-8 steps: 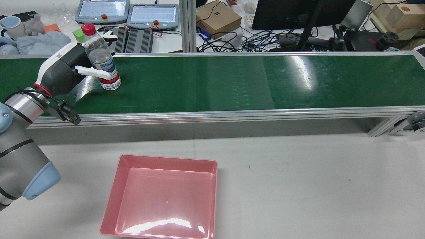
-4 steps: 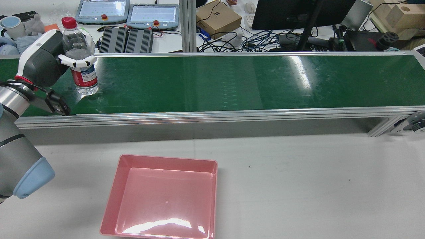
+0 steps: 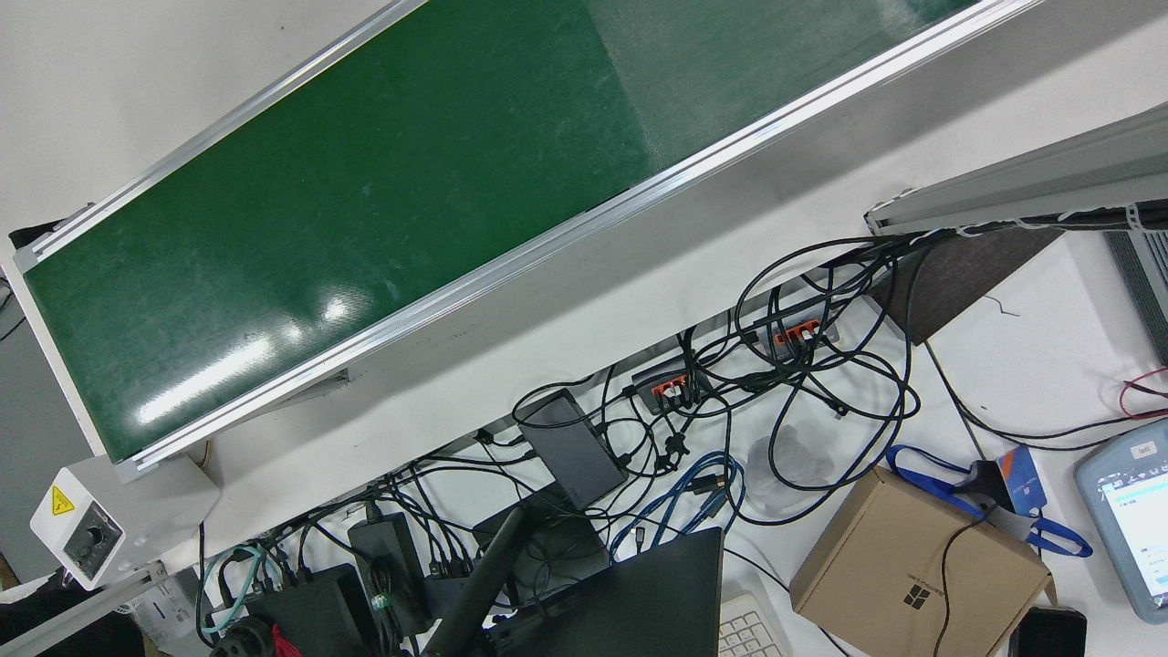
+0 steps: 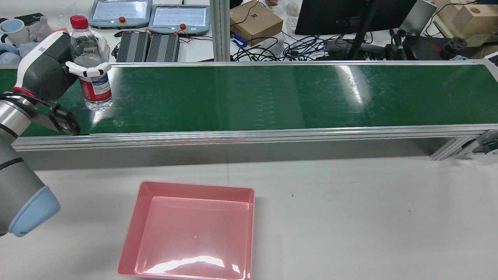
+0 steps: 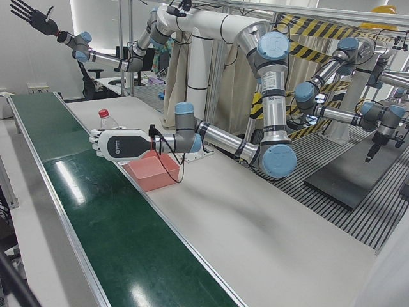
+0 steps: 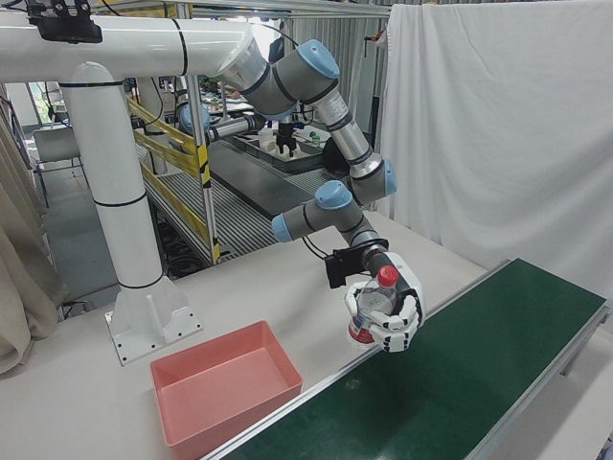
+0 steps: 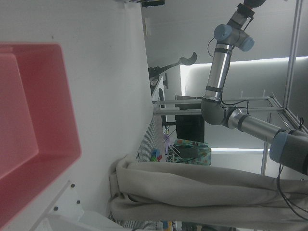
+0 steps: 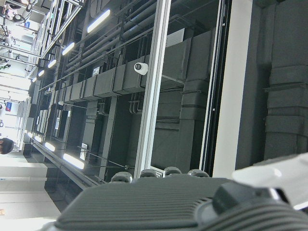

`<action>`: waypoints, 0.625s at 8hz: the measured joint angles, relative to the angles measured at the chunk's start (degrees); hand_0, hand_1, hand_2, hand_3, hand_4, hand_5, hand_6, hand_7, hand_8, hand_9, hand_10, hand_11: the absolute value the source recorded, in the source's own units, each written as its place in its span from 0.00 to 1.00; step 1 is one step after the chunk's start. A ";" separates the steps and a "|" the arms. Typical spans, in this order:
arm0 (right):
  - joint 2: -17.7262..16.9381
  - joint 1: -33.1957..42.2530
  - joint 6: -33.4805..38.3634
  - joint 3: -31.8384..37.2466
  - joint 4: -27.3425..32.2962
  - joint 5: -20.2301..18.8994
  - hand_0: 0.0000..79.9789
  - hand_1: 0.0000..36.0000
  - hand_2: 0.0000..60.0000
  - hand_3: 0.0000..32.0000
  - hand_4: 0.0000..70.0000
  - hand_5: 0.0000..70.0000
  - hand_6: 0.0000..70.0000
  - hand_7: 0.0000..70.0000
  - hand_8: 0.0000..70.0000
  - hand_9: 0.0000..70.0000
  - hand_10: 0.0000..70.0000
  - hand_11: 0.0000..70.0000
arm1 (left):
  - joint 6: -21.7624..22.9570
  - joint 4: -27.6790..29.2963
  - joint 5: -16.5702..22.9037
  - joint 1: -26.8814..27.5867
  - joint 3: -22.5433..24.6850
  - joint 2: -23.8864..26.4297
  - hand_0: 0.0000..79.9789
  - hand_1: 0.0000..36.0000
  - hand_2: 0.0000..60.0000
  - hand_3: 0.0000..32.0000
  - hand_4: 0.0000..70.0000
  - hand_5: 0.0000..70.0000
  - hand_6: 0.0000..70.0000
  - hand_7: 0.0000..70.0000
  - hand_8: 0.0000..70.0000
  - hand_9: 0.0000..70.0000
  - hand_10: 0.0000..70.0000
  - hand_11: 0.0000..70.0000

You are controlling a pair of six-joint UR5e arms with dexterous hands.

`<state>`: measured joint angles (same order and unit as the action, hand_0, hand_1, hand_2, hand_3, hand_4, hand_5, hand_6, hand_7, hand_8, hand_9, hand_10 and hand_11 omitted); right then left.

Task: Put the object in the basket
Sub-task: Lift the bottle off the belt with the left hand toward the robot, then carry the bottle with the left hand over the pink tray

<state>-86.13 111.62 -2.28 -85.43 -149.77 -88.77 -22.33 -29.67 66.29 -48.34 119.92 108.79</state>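
Observation:
A clear water bottle [image 4: 94, 83] with a red cap and a red label hangs upright over the left end of the green belt [image 4: 272, 97]. My left hand [image 4: 46, 74] is shut on it, white fingers wrapped round its middle. The left-front view shows the cap of the bottle [image 5: 104, 117] above the left hand [image 5: 121, 144]. In the right-front view the bottle [image 6: 372, 305] and the left hand [image 6: 395, 321] are off the belt's surface. The pink basket [image 4: 194, 188] lies empty on the white table. High up and far off, my right hand [image 5: 29, 14] has its fingers spread.
The conveyor's aluminium frame [image 4: 249, 136] runs between the belt and the white table [image 4: 350, 214]. Beyond the belt lie teach pendants [image 4: 179, 17], a cardboard box [image 4: 255, 21], a monitor and several cables. The basket [image 6: 225, 383] stands near the white pedestal [image 6: 144, 307].
My left hand has carried the bottle left and upward along the belt. The bottle has gone from slightly tilted to upright. The last half second brought only a small shift left.

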 measured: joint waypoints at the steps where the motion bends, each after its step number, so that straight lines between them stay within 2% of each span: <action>1: 0.00 0.00 0.00 0.00 0.00 0.00 0.00 0.00 0.00 0.00 0.00 0.00 0.00 0.00 0.00 0.00 0.00 0.00 | 0.06 -1.37 0.07 1.97 4.44 -2.37 0.75 0.88 1.00 0.00 0.67 0.99 0.71 0.70 0.70 0.84 0.59 0.86; 3: 0.00 0.00 0.00 0.00 0.00 0.00 0.00 0.00 0.00 0.00 0.00 0.00 0.00 0.00 0.00 0.00 0.00 0.00 | 0.04 -3.56 0.08 7.72 13.65 -7.23 0.77 0.88 1.00 0.00 0.59 0.92 0.62 0.64 0.68 0.81 0.59 0.86; 5: 0.00 0.00 0.00 0.00 0.00 0.00 0.00 0.00 0.00 0.00 0.00 0.00 0.00 0.00 0.00 0.00 0.00 0.00 | -0.81 -5.30 0.02 12.85 18.83 -9.40 0.79 0.88 1.00 0.00 0.58 0.88 0.58 0.61 0.66 0.78 0.58 0.83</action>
<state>-86.13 111.62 -2.28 -85.43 -149.77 -88.77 -23.15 -34.97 66.30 -35.49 138.75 99.39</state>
